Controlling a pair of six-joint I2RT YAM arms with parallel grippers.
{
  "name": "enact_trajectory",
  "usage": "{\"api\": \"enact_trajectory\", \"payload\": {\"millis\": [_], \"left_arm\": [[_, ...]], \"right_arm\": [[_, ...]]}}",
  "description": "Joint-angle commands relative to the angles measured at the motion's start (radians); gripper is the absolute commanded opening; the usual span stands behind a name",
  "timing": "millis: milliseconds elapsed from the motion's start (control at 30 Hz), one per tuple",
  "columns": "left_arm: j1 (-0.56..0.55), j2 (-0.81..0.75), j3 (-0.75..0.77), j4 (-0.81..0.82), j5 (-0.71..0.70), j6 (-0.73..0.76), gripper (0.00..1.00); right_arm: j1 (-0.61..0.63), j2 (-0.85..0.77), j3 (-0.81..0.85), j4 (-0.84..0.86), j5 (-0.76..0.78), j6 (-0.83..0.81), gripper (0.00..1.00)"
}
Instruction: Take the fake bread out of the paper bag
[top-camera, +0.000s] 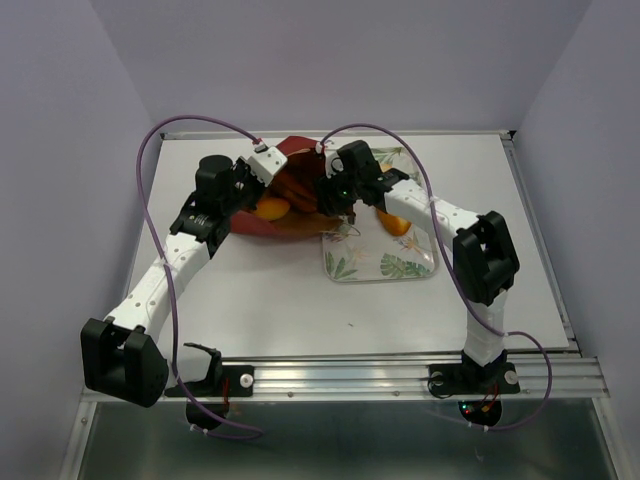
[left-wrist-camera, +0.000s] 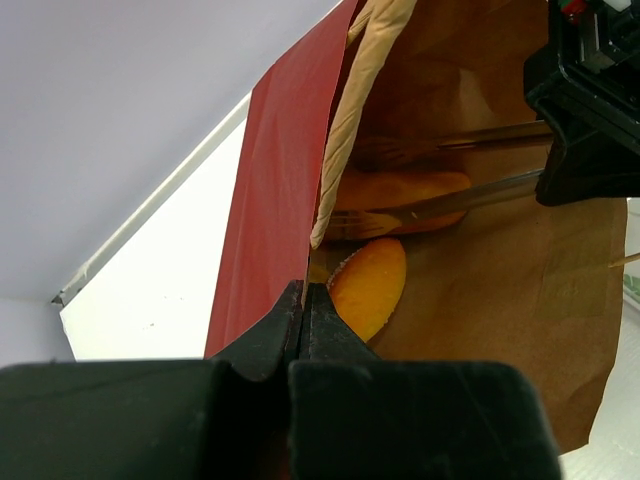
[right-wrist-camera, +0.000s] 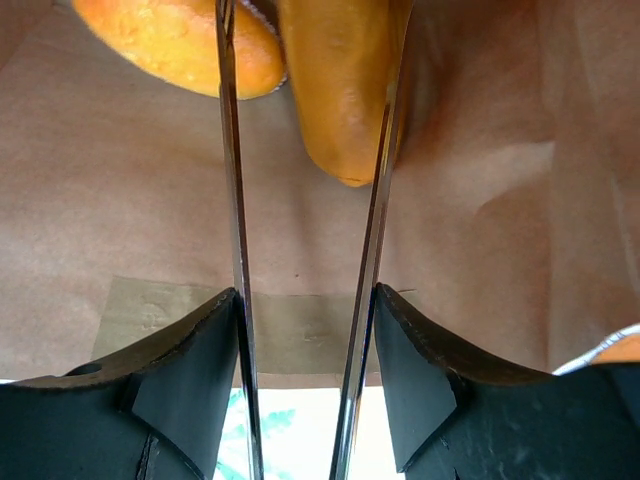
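Observation:
The dark red paper bag (top-camera: 268, 229) lies on its side with its mouth toward the tray. My left gripper (left-wrist-camera: 303, 292) is shut on the bag's red edge (left-wrist-camera: 275, 200) and holds the mouth open. My right gripper (right-wrist-camera: 305, 300) holds metal tongs (right-wrist-camera: 232, 200) that reach into the brown inside. The blades straddle an oblong golden loaf (right-wrist-camera: 340, 90); the right blade touches it and the left stands a little off. A second orange piece (right-wrist-camera: 175, 45) lies beside it. In the left wrist view the loaf (left-wrist-camera: 400, 188) sits between the blades above a round orange piece (left-wrist-camera: 370, 285).
The leaf-patterned tray (top-camera: 385, 268) sits right of the bag, with an orange bread piece (top-camera: 396, 223) at its far side. A twisted paper handle (left-wrist-camera: 365, 70) hangs across the bag's mouth. The right arm's black wrist (left-wrist-camera: 585, 110) is at the mouth.

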Motion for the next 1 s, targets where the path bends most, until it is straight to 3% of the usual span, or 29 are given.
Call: {"api": "enact_trajectory", "payload": {"millis": [0,267,967], "left_arm": [[-0.002,-0.018,0.023,0.046,0.014,0.000,0.00],[-0.001,-0.053,-0.007,0.000,0.053,0.054,0.00],[-0.002,-0.027,-0.003,0.061,0.062,0.033,0.00]], "right_arm": [[0.009,-0.022,0.072,0.025,0.068,0.011,0.59],[0.028,-0.041,0.087,-0.067,0.139,0.011,0.59],[0.055,0.051,0.128,-0.064,0.061,0.011,0.56]]}}
